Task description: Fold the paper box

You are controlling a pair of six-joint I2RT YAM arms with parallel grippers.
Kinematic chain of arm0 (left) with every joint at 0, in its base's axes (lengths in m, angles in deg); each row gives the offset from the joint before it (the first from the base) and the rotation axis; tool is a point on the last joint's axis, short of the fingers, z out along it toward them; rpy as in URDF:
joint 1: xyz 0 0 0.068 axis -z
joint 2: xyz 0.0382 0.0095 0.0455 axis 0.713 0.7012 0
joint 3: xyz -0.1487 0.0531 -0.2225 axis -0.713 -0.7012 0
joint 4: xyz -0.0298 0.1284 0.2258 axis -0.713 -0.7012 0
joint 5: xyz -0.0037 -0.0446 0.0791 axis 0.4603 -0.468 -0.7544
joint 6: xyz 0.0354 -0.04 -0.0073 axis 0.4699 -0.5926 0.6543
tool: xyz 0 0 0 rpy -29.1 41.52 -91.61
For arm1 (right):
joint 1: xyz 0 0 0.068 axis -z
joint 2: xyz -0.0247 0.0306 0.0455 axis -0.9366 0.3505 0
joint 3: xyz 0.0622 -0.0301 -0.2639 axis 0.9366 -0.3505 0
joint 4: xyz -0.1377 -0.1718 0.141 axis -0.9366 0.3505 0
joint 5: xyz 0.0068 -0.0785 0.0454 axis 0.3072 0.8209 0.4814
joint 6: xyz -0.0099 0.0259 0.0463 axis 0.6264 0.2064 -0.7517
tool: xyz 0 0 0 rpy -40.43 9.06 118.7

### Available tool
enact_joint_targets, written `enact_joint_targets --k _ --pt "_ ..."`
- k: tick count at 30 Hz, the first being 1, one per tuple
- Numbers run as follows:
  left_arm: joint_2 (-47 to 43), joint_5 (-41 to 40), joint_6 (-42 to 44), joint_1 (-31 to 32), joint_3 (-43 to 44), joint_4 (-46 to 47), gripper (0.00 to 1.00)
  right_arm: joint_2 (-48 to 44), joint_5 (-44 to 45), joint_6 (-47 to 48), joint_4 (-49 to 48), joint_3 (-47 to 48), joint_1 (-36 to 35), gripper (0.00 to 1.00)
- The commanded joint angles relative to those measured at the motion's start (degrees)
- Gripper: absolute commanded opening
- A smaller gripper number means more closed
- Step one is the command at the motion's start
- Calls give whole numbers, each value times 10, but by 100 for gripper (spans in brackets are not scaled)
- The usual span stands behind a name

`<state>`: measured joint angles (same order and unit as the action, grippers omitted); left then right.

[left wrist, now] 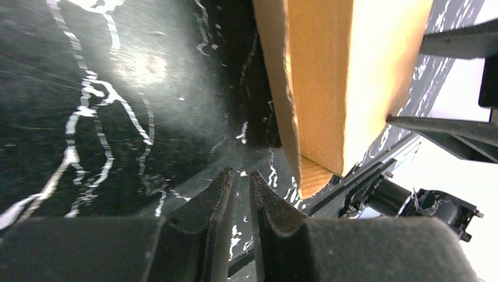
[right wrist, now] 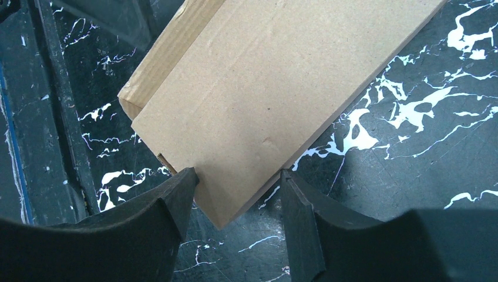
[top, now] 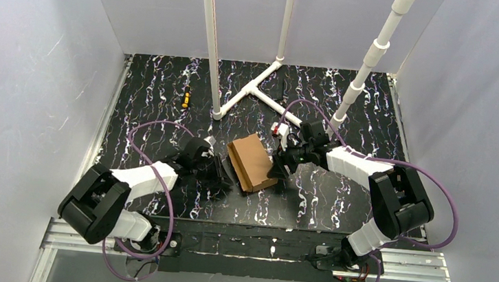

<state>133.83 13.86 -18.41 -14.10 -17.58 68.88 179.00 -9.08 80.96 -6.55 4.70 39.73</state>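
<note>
The paper box point(top: 253, 161) is a small brown cardboard box, folded up, lying on the black marbled table between both arms. In the left wrist view the box point(left wrist: 329, 76) rises to the upper right of my left gripper point(left wrist: 242, 173). That gripper's tips stand a narrow gap apart over bare table with nothing between them. It sits low at the box's left side point(top: 219, 173). My right gripper point(right wrist: 238, 172) grips the near corner of the box point(right wrist: 270, 88). Its left fingertip point(right wrist: 187, 176) touches the box's edge and the other touches the opposite edge. From above it sits at the box's right side point(top: 279, 166).
A white pipe frame point(top: 258, 90) stands behind the box with upright poles. A small yellow and black tool point(top: 185, 97) lies at the back left. A red and white object point(top: 277, 128) sits just behind the right gripper. Grey walls close in the table.
</note>
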Motion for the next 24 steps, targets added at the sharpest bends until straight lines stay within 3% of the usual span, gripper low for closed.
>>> enact_joint_targets --k 1,10,18,24 --pt "15 -8 -51 39 4 27 14 12 12 9 11 7 -1 63" --pt "57 -46 -142 106 59 28 0 19 3 5 8 4 -4 62" --pt "125 -39 -174 120 149 27 0 23 -6 6 11 6 -17 60" --pt "120 -33 -153 121 137 28 0 16 10 9 15 9 -16 61"
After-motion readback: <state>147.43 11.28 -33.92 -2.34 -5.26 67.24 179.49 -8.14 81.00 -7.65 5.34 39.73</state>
